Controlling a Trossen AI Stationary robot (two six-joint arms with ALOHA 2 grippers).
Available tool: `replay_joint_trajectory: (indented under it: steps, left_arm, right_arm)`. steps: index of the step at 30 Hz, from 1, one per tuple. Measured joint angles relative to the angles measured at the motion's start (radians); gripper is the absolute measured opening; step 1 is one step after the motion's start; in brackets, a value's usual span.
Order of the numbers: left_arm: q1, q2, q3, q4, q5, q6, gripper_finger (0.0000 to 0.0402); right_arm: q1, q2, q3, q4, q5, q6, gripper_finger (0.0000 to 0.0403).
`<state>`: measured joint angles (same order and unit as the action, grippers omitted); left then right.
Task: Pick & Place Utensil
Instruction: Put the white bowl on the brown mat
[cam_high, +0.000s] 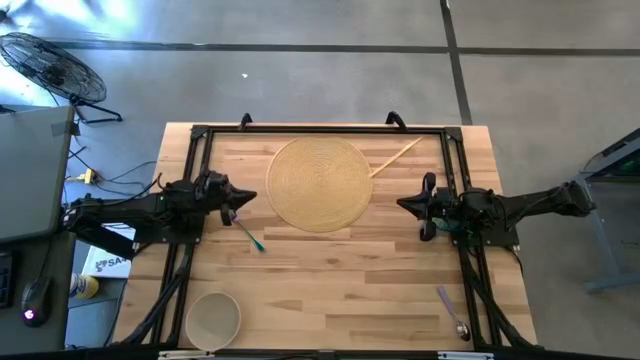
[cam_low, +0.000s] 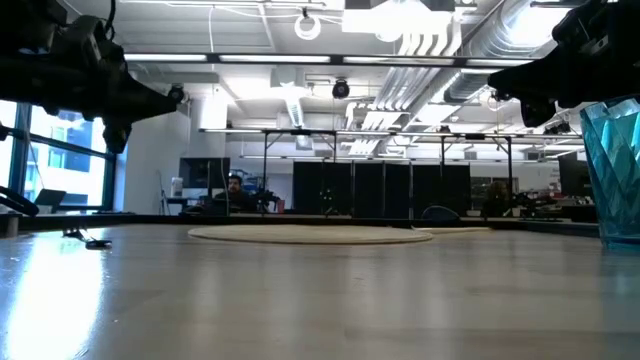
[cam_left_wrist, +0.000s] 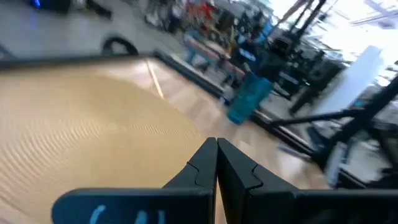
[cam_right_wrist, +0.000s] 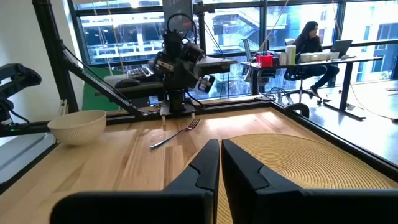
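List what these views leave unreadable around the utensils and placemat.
- Fork: its head type is too small to tell in the high view; only the right wrist view shows tines.
- Spoon: missing from the low view, where the blue cup is cut off by the edge.
- Chopstick: blurred in the left wrist view.
- Placemat: a thin edge-on strip in the low view.

Open workshop hall around a wooden desk (cam_high: 330, 280)

Grey concrete floor (cam_high: 300, 80) with a black fan (cam_high: 50, 65) beyond the desk's far left corner; tall windows (cam_right_wrist: 249, 31), exposed ceiling ducts (cam_low: 440, 40) and strip lights overhead; a person (cam_right_wrist: 309, 40) seated at an office table by the glass
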<state>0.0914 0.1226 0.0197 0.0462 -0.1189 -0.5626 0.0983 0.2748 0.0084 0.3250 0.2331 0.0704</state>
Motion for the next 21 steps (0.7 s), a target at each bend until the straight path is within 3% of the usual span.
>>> replay_joint_trajectory:
  steps: [6, 10, 12, 16, 21]
  left_arm:
    - [0.000, 0.006, 0.000, 0.032, 0.201, -0.077, 0.0003]
    - [-0.009, 0.006, 0.000, 0.145, 0.371, -0.054, 0.0003]
    - [-0.045, 0.006, 0.000, 0.228, 0.408, -0.048, 0.0003]
    - [-0.173, 0.021, 0.000, 0.344, 0.382, 0.014, 0.0003]
    - [-0.368, 0.105, 0.000, 0.397, 0.161, 0.084, 0.0003]
  right_arm:
    - [0.000, 0.000, 0.000, 0.000, 0.000, 0.000, 0.0012]
    - [0.000, 0.000, 0.000, 0.000, 0.000, 0.000, 0.0012]
    - [0.000, 0.000, 0.000, 0.000, 0.000, 0.000, 0.0012]
    - [0.000, 0.000, 0.000, 0.000, 0.000, 0.000, 0.0012]
    - [0.000, 0.000, 0.000, 0.000, 0.000, 0.000, 0.0012]
